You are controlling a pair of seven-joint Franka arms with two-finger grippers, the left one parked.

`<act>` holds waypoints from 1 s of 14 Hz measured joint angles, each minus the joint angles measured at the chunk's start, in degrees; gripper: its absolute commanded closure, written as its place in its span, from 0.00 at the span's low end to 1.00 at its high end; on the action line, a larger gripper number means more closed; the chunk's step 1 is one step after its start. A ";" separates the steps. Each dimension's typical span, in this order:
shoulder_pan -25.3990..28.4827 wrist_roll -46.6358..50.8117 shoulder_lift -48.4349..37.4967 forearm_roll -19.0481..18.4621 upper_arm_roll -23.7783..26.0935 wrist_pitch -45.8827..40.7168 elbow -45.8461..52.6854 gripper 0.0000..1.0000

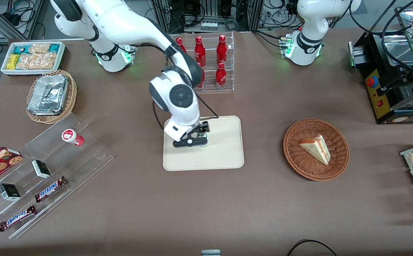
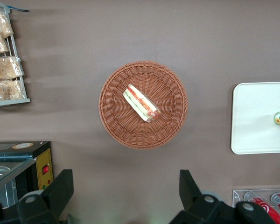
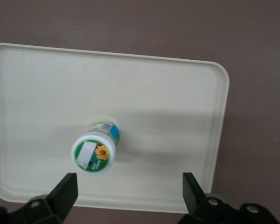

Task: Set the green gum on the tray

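My gripper (image 3: 126,193) hangs over the tray (image 1: 228,156) with its fingers (image 3: 65,191) spread wide and gripping nothing, and the green gum (image 3: 94,150) stands upright on the tray below them, touching neither. A rack of red bottles (image 1: 210,60) stands farther from the front camera than the tray, and a wicker basket (image 1: 295,160) with a sandwich wedge (image 1: 315,147) lies toward the parked arm's end. From the front my wrist hides nearly all of the bottle; my own wrist camera shows its white lid with the flower mark.
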 measured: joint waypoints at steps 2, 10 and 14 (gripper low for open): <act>-2.60 -4.70 -3.29 0.00 -0.04 -6.00 0.04 0.00; -13.90 -22.42 -12.88 0.05 -0.10 -18.67 -0.20 0.00; -23.13 -31.83 -17.13 0.11 -0.08 -20.70 -1.02 0.00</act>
